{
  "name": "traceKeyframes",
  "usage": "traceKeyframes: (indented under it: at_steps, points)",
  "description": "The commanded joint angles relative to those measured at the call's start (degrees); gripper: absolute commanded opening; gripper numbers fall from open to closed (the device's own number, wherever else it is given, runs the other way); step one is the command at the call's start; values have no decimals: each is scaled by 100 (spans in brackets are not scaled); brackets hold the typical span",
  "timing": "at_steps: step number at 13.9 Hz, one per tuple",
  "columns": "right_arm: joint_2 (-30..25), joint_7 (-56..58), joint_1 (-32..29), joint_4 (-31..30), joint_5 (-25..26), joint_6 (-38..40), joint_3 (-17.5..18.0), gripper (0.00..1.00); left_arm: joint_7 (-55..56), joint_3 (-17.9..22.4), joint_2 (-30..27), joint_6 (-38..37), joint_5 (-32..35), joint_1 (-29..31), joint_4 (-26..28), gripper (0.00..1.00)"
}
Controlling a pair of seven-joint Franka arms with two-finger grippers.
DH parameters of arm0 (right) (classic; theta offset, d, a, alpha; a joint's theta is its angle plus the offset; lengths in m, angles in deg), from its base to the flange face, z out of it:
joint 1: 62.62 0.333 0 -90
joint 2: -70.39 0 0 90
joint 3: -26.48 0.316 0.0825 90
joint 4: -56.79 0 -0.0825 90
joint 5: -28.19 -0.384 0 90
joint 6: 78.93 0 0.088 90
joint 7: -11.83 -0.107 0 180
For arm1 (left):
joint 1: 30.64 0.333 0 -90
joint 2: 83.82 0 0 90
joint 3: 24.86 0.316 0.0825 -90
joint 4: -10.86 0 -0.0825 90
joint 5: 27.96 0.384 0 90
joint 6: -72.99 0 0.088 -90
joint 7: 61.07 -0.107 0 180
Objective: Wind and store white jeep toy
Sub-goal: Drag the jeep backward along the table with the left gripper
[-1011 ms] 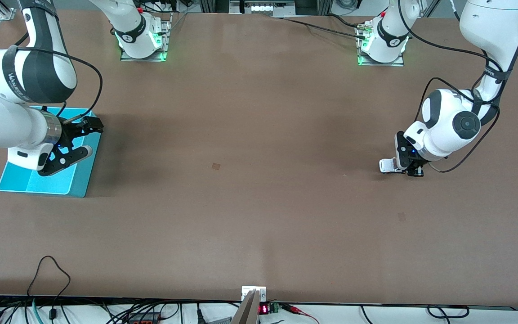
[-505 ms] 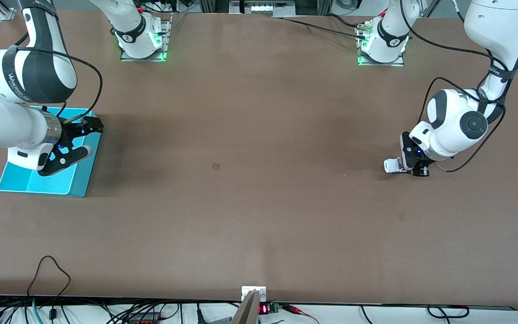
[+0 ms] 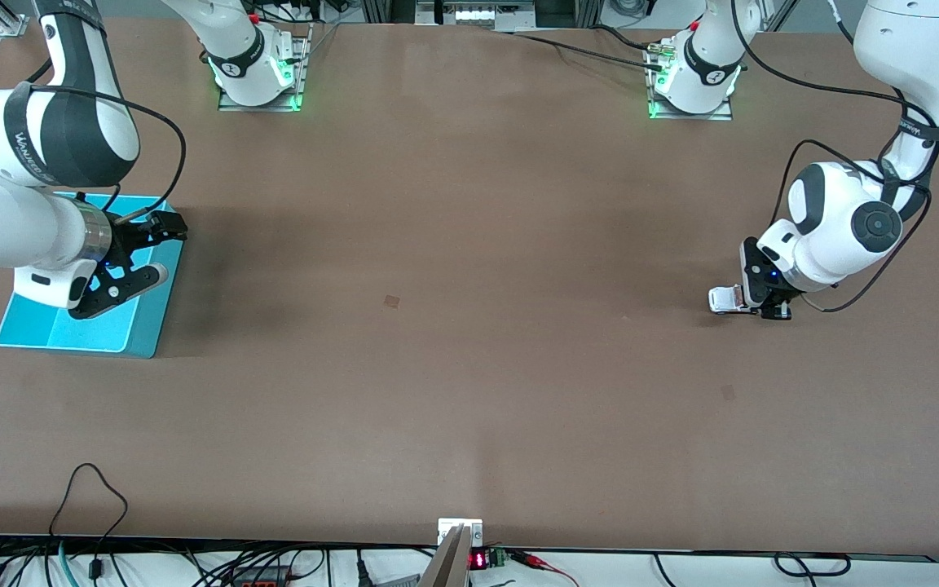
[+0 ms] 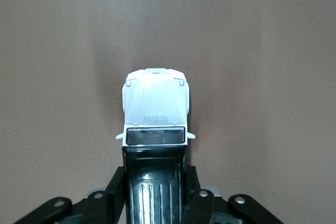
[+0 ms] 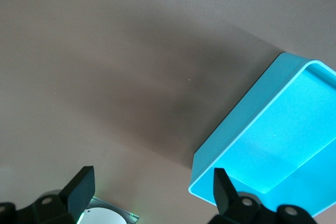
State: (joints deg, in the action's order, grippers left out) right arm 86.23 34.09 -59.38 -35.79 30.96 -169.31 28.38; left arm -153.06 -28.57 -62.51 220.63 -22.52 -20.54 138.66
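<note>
Front view: I'm watching the left gripper (image 3: 737,300), right of frame, pinching the white jeep toy (image 3: 722,299).
Right gripper (image 3: 137,254): waiting spread over the cyan bin (image 3: 37,328), left of frame.
Risk: wheels skidding, spring not winding.

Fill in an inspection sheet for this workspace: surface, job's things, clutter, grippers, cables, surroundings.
Surface: brown table, small marks.
Job's things: white jeep on the table at the left arm's end; cyan bin at the right arm's end.
Clutter: nothing seen.
Grippers: left gripper shut on the jeep; right gripper open over the bin, waiting.
Cables: black cables by the bases; more along the table's near edge.
Surroundings: arm bases lit green.
</note>
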Motion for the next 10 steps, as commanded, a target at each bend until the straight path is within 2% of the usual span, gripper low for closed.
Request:
traceKeyframes:
  at_steps: [1,6,10]
  points:
    - [-10,85,-25,21,-58,73,-6,100,-152,-24,383,2,195,211,-185,10]
    - [-10,85,-25,21,-67,73,-6,100,-152,-24,576,11,203,448,-326,9]
    - [-10,94,-25,21,-67,72,-6,100,-152,-24,656,2,502,677,-475,10]
